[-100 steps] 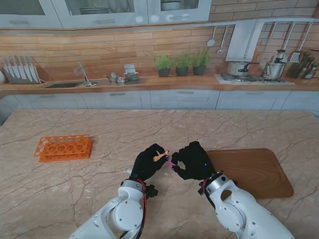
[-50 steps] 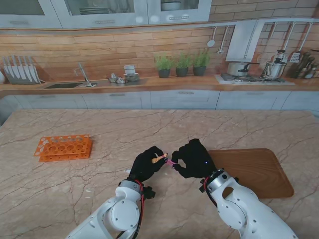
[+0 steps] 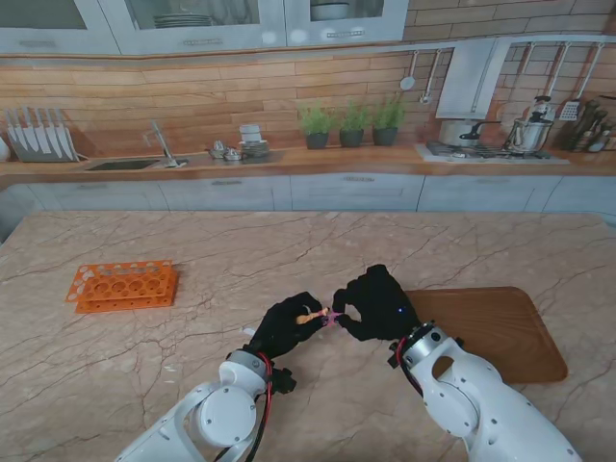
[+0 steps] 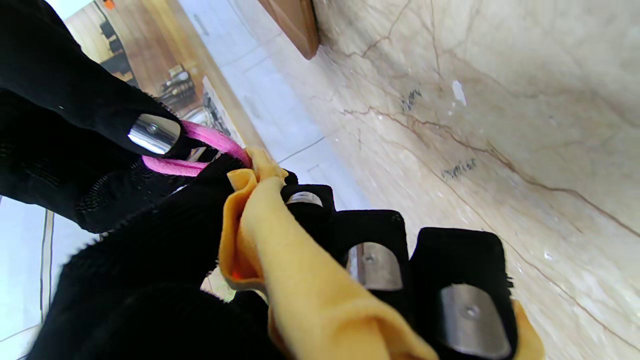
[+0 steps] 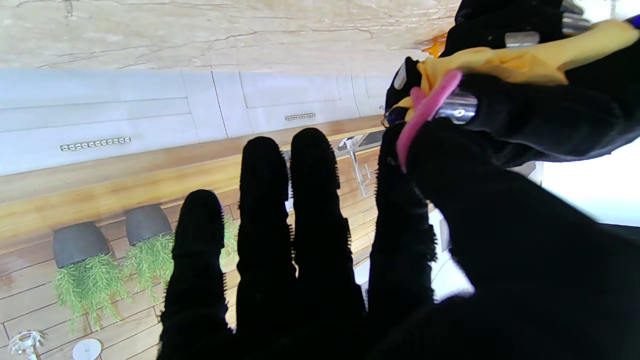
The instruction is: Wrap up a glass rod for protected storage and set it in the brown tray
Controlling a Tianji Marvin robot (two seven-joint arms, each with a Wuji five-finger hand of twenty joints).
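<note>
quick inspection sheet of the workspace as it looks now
surface: marble table top, no spills seen
job's things: yellow cloth roll held off the table between both hands; the glass rod itself is not visible; pink band at the roll's end; brown tray to the right, holding nothing
clutter: orange rack far left, standing apart
hands: left hand shut on the yellow cloth roll; right hand pinching the pink band, other fingers spread
cables: red and black cable at the left wrist
surroundings: kitchen counter with sink, plants and stove beyond the table
</note>
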